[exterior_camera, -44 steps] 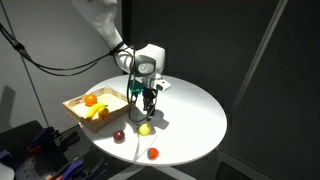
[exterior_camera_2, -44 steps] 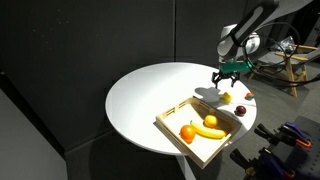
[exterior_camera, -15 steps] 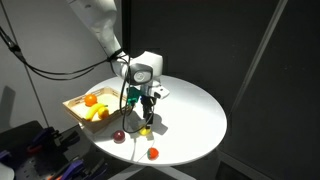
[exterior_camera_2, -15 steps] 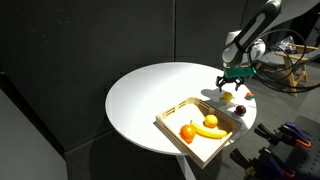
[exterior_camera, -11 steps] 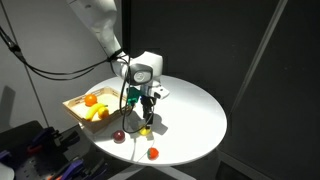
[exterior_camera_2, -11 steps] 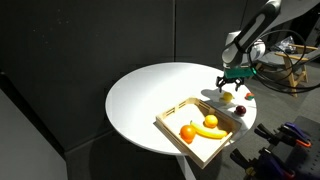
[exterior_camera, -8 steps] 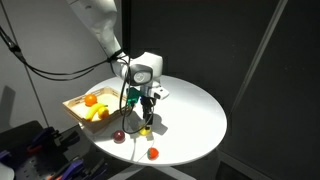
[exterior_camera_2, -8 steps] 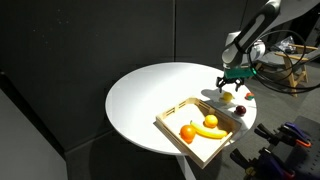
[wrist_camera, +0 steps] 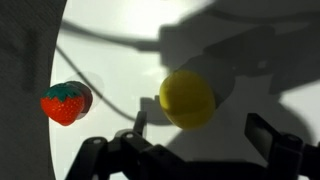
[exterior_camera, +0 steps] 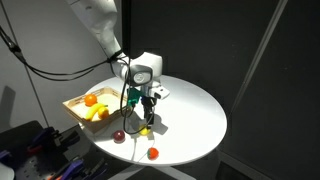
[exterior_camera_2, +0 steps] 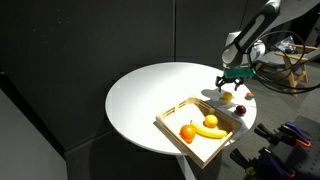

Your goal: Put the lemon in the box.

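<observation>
While the gripper (exterior_camera: pixel 143 112) hangs low over the white round table (exterior_camera: pixel 190 110), its two jaws stand spread wide and hold nothing. In the wrist view the two fingers (wrist_camera: pixel 265 135) enter from the bottom edge, one on each side of the lemon (wrist_camera: pixel 187 99). The lemon lies between them, closer to the finger on the left of that picture. Whether either finger touches it cannot be told.

Count of task items:
- One lemon (exterior_camera: pixel 146 129), pale yellow and round, resting on the table outside the box and directly below the gripper (exterior_camera_2: pixel 231 88) in both exterior views.
- One box (exterior_camera: pixel 72 104), a shallow tan wooden tray with low walls, resting near the table edge, beside the lemon (exterior_camera_2: pixel 226 97) but apart from it.

Count of items inside the box (exterior_camera_2: pixel 170 118):
- One orange (exterior_camera_2: pixel 188 132).
- One banana (exterior_camera_2: pixel 209 131).
- One round yellow fruit (exterior_camera_2: pixel 211 121), just beside the banana.

Count of loose items on the table, the lemon excluded:
- One dark red ball (exterior_camera: pixel 119 136), near the lemon.
- One strawberry (wrist_camera: pixel 66 102), red with a green cap, apart from the lemon. In an exterior view it lies close to the table edge (exterior_camera: pixel 152 153).
</observation>
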Motion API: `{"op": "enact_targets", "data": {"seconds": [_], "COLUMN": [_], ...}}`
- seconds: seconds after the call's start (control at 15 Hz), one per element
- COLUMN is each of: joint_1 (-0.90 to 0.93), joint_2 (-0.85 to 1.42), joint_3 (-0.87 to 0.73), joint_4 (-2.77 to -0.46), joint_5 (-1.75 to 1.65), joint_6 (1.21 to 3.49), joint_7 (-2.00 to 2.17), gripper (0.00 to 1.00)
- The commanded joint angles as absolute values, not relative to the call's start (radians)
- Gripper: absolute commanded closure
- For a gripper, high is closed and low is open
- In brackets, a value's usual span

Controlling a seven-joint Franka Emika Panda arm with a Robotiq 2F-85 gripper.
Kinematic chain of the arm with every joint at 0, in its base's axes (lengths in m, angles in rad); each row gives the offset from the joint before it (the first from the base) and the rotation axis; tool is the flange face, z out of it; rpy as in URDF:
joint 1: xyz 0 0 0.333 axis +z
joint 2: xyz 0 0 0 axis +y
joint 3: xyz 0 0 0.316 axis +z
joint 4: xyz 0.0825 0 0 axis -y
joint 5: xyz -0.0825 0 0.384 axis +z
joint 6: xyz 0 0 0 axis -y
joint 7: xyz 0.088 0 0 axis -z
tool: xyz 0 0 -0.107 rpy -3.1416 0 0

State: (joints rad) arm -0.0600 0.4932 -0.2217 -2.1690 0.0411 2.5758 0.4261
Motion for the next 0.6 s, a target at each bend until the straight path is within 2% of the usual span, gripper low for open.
{"op": "enact_targets", "data": {"seconds": [0.0, 0.53], "joint_1": [-0.071, -0.072], "joint_2": [0.499, 0.531], "joint_3": [-0.214, -0.214], "joint_4": [-2.178, -2.183], "joint_5": [0.058, 0.06], "joint_6": [2.613, 2.644], "joint_7": [0.398, 0.392], "gripper": [0.0, 0.0]}}
